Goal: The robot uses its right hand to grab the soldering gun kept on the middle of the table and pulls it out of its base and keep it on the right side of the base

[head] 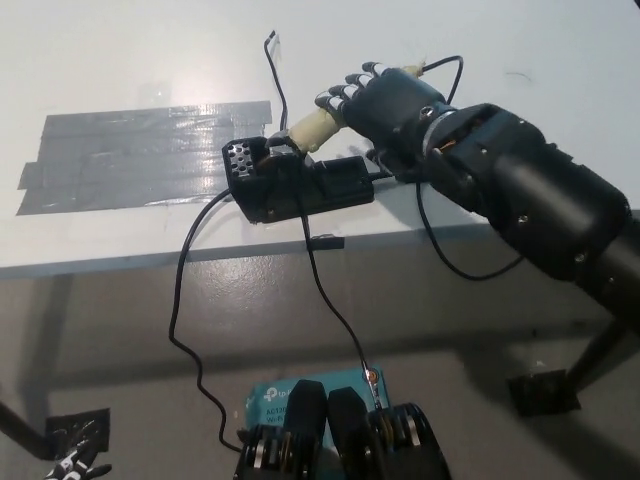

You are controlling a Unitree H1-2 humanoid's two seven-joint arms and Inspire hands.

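Note:
The soldering gun (312, 127), with a cream taped handle, leans tip-down in its black base (300, 185) near the table's front edge. My black right hand (385, 98) lies over the upper part of the handle, coming in from the right, and hides part of it. Whether it grips the handle cannot be made out. A small part of my white left hand (72, 463) shows at the bottom left edge, low beside the table.
Strips of grey tape (140, 155) cover the white table (120, 60) left of the base. Black cables (190, 300) hang from the base over the front edge to the floor. A dark patch (400, 165) lies on the table right of the base.

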